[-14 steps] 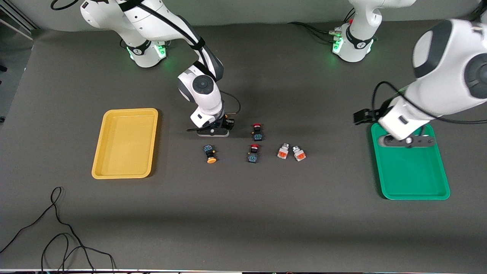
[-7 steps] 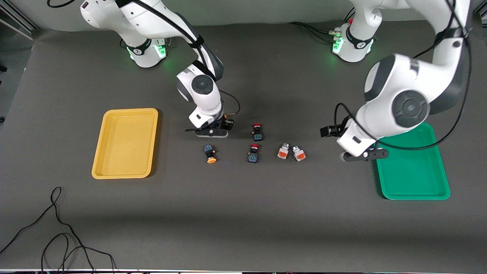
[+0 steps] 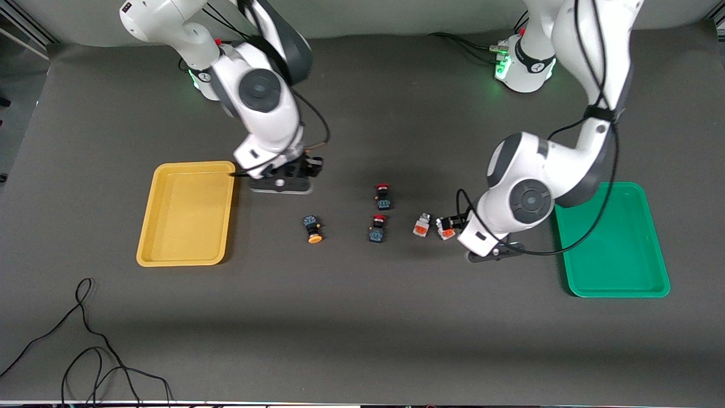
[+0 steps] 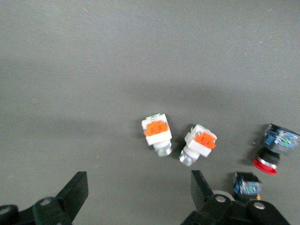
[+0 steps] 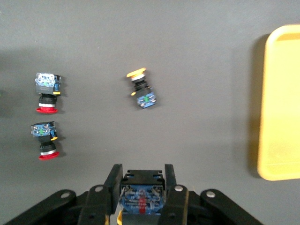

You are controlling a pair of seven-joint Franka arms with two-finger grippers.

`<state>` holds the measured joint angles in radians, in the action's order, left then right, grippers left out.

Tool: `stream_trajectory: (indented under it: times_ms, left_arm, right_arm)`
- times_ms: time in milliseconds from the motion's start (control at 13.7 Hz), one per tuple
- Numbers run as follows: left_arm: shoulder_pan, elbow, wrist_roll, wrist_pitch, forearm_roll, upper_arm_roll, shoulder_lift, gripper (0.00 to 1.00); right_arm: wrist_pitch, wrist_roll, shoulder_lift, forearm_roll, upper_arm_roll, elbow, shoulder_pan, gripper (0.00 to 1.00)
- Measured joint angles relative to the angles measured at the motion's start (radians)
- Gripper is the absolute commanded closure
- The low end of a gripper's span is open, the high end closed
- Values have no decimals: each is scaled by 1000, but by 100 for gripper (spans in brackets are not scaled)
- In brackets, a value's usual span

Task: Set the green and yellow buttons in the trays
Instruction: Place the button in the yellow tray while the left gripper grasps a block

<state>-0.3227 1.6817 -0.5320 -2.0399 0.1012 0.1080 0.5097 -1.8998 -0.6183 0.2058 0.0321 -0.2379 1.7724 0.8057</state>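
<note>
Yellow-capped button was pinched in right gripper fingers, lifted off worktop, now beside yellow tray. Left gripper, fingers wide, had swung from green tray to the whitish buttons.

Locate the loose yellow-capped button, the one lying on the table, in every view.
Front view: yellow-capped button on the mat, between the yellow tray and the red-capped pair.
Right wrist view: it lies mid-frame.
Left wrist view: not in it.
Shared landmark: the red-capped button nearest the front camera.
</note>
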Motion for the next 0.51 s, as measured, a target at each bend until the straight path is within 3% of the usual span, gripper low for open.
stream_trajectory:
  times_ms: [220, 512]
  left_arm:
    - [-8, 55, -2, -124, 0, -1, 61, 2]
    - [-10, 81, -16, -236, 0, -3, 120, 2]
  right_arm:
    - [49, 282, -44, 21, -198, 10, -5, 78]
    - [54, 743, -89, 25, -528, 78, -13, 78]
